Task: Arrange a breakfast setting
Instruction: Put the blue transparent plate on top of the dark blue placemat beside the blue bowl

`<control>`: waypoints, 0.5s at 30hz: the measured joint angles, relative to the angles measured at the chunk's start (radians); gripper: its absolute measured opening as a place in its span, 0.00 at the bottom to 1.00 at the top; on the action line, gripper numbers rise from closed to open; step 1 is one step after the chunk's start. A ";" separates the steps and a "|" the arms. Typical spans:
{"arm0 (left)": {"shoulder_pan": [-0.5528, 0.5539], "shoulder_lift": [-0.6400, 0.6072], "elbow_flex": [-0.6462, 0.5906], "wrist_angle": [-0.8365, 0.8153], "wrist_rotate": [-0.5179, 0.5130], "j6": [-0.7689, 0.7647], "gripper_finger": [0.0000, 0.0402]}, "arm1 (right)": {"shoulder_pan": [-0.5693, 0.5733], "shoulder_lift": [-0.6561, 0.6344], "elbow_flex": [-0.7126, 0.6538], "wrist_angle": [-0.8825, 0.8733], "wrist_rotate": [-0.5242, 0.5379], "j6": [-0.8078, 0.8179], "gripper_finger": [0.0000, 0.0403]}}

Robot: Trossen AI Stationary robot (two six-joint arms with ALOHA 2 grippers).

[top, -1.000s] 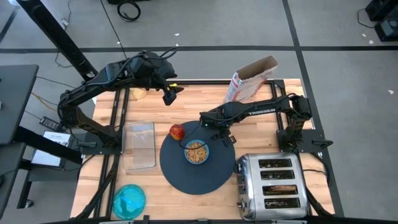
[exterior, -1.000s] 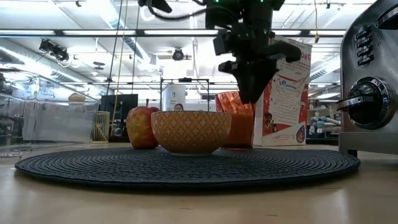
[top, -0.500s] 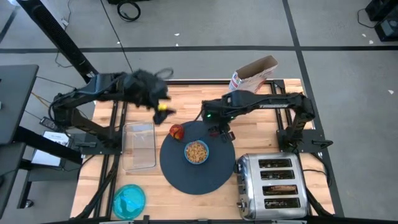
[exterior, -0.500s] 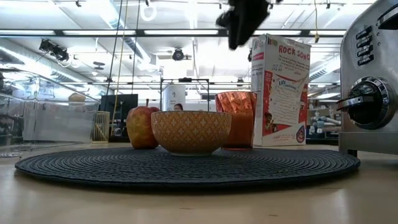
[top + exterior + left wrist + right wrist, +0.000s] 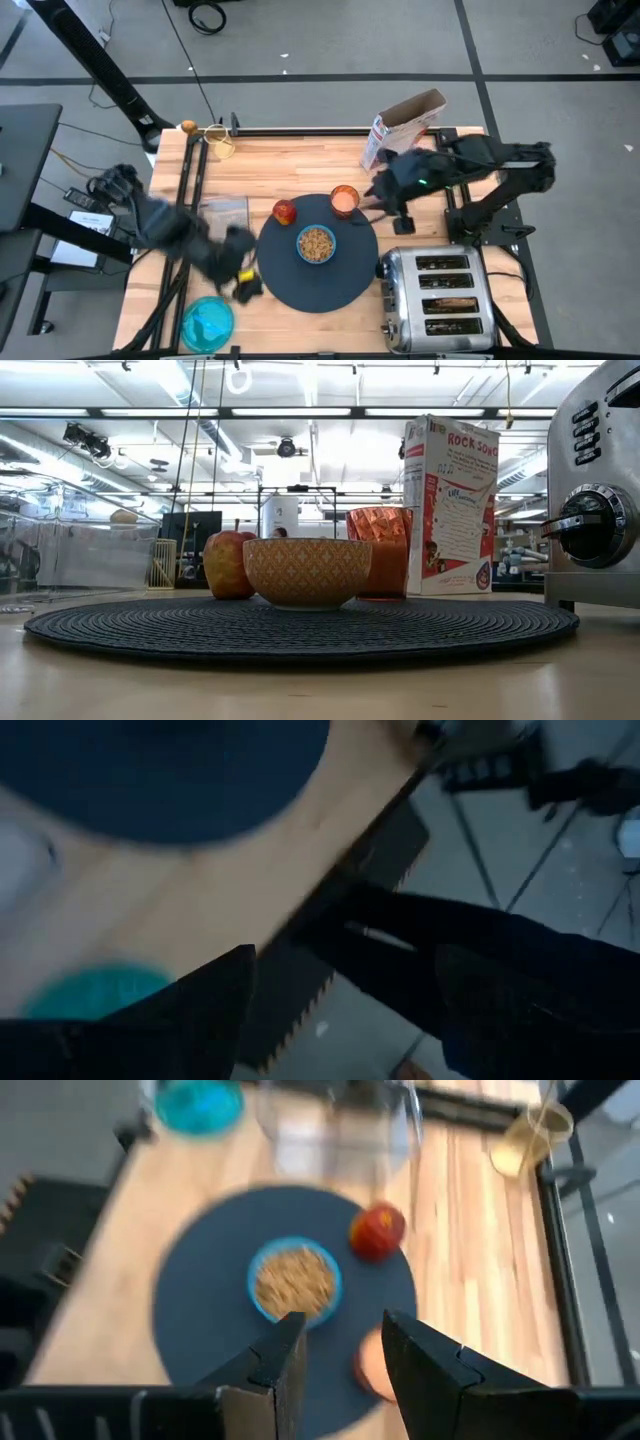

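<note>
Progress: the mat (image 5: 315, 280) is lying mid-tabletop and already carrying 3 items, so I am judging the setting partly laid
On the mat: the blue bowl (image 5: 315, 244) is sitting at the centre, the apple (image 5: 285, 211) at the far-left edge, the orange cup (image 5: 344, 200) at the far edge
Left to place: the teal plate (image 5: 207, 322) is waiting at the near-left tabletop corner, off the mat; toast and spoon are not clearly showing
Containers: the bowl is holding cereal; the clear tray (image 5: 224, 232) beside the mat is looking empty; the cup's contents cannot be told; the toaster (image 5: 438, 298) slots are too dark to read
Left end effector (image 5: 243, 285): hovering between mat and plate, fingers spread, grasping nothing
Right end effector (image 5: 382, 197): raised well above the cup, fingers part-open, grasping nothing
</note>
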 joint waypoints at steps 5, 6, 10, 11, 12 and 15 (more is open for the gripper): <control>-0.143 0.126 0.000 0.001 0.001 -0.235 0.78 | 0.144 -0.026 0.000 0.035 0.078 0.091 0.35; -0.160 0.153 0.000 0.007 0.001 -0.264 0.77 | 0.172 -0.025 0.000 0.036 0.102 0.110 0.35; -0.216 0.270 0.000 0.008 0.038 -0.372 0.72 | 0.270 -0.008 0.000 0.036 0.202 0.199 0.35; -0.227 0.298 0.000 0.006 0.046 -0.396 0.71 | 0.295 -0.001 0.000 0.035 0.227 0.224 0.35; -0.240 0.329 0.000 0.004 0.053 -0.416 0.70 | 0.317 0.009 0.000 0.036 0.249 0.250 0.35; -0.271 0.415 0.000 -0.011 0.062 -0.465 0.67 | 0.374 0.036 0.000 0.044 0.311 0.337 0.35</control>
